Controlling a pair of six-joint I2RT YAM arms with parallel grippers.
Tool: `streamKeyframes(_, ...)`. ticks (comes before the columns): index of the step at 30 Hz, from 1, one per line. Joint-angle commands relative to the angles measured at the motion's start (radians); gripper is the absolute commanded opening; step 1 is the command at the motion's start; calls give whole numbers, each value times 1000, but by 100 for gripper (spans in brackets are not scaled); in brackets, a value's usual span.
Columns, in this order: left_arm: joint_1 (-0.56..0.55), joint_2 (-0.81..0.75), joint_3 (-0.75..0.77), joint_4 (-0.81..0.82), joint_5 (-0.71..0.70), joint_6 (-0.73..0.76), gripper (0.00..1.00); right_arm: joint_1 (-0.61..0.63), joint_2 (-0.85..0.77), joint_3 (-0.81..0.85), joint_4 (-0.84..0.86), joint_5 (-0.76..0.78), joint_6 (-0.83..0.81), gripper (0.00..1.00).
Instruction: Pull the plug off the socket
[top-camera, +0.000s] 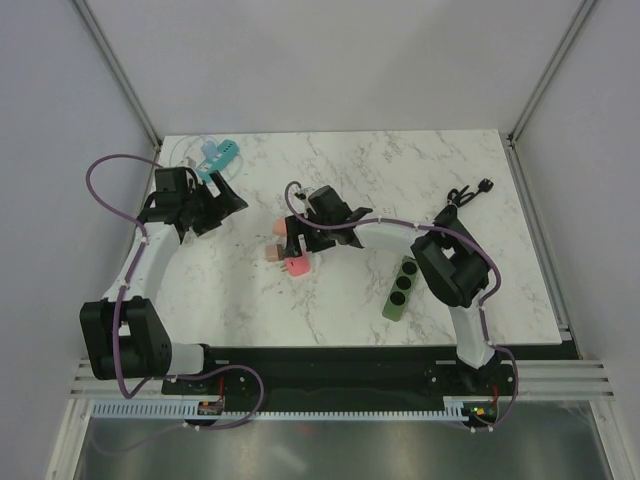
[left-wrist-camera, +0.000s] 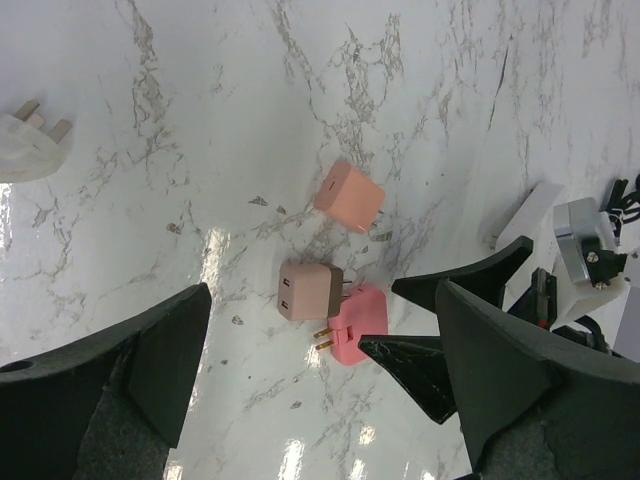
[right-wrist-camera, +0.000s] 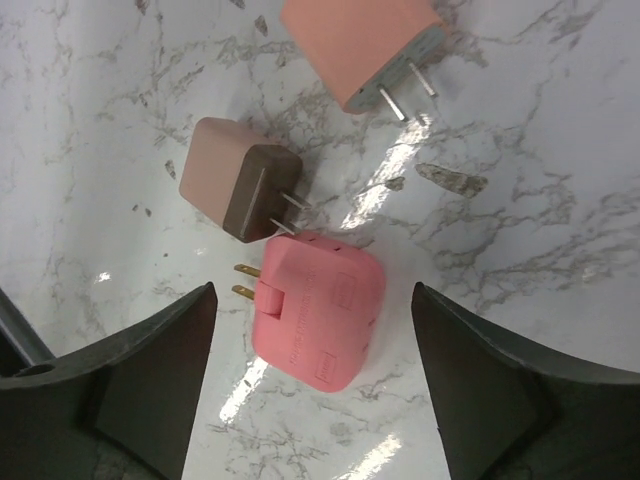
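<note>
Plug (right-wrist-camera: 240, 190), brown, is laid near the bench (top-camera: 400, 170) centre, prongs against the pink socket (right-wrist-camera: 318, 310), which is set between the spread fingers (right-wrist-camera: 150, 390) of the right gripper (right-wrist-camera: 312, 300), touching neither. Left gripper (left-wrist-camera: 322, 295) is likewise spread.

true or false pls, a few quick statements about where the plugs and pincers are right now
1. The right pincer is open, its fingers on either side of the pink adapter without touching it. True.
2. The left pincer is clamped on the brown plug. False: it is open and empty, off to the side of the plugs.
3. The salmon plug lies apart from the other two, prongs bare. True.
4. The green power strip lies beside the left arm. False: it lies to the right, next to the right arm.
</note>
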Motion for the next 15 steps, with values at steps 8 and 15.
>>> streamKeyframes(8,-4,170,112,2,-62,5,100,2,-309,-43,-166,331,-180,98)
streamKeyframes(15,-7,383,294,125,-220,138,97,0,-396,-197,-114,348,-186,98)
